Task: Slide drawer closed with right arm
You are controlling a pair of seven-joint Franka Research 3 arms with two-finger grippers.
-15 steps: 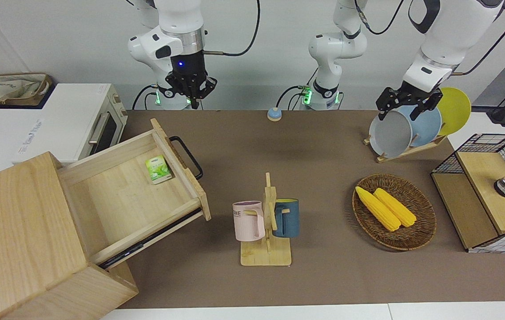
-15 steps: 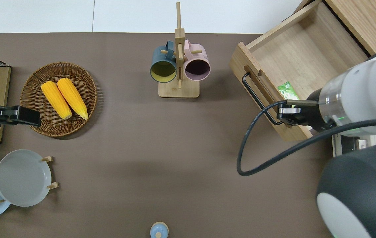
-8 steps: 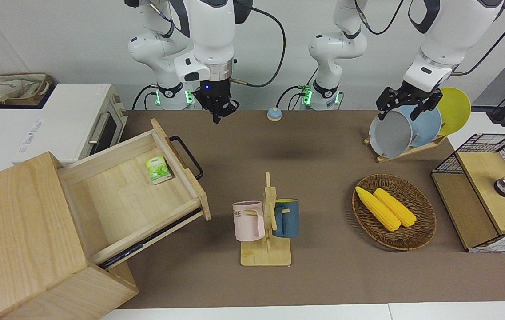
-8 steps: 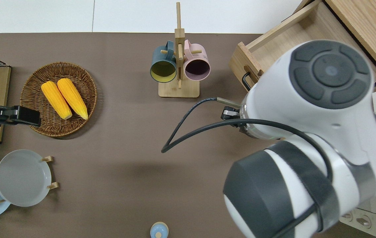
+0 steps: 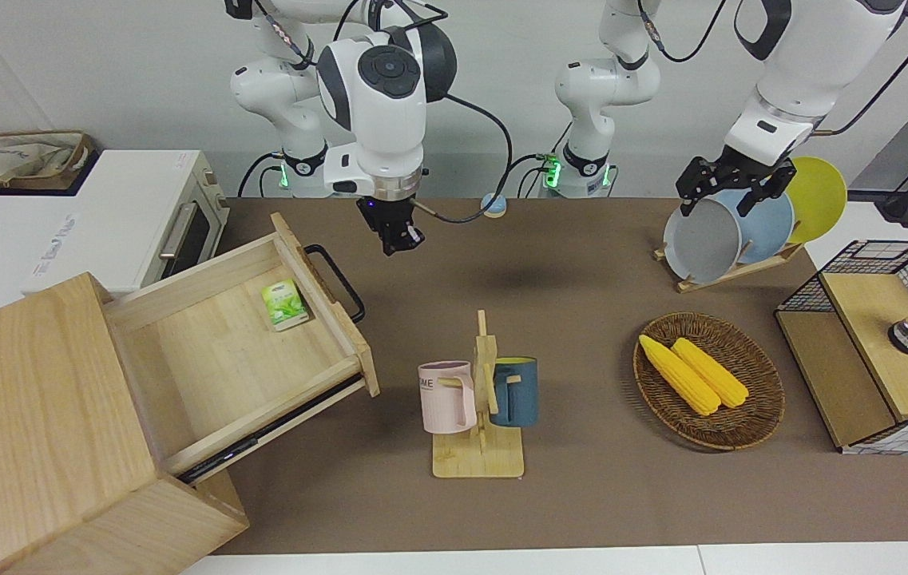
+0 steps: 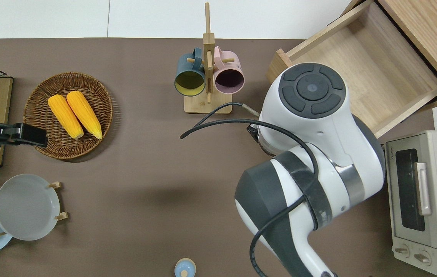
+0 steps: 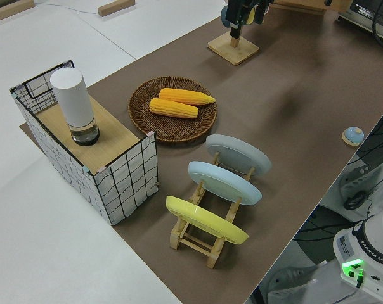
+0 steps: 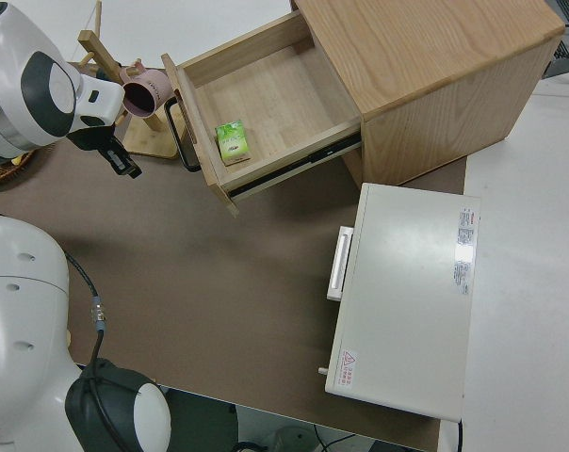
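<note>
The light-wood drawer stands pulled well out of its cabinet at the right arm's end of the table. A black loop handle is on its front panel. A small green packet lies inside, near the front panel. My right gripper, blue light on its wrist, points down with its fingers together. It is empty, off the drawer and apart from the handle, over the brown mat toward the table's middle. The right side view shows the gripper and drawer likewise. In the overhead view the arm hides gripper and handle. The left arm is parked.
A white toaster oven stands beside the cabinet, nearer to the robots. A mug rack with two mugs is mid-table. A basket of corn, a plate rack and a wire shelf box are at the left arm's end.
My right arm swung from over the drawer's front edge toward the table's middle, turned its wrist and came lower. The drawer has not moved. The left arm has not moved.
</note>
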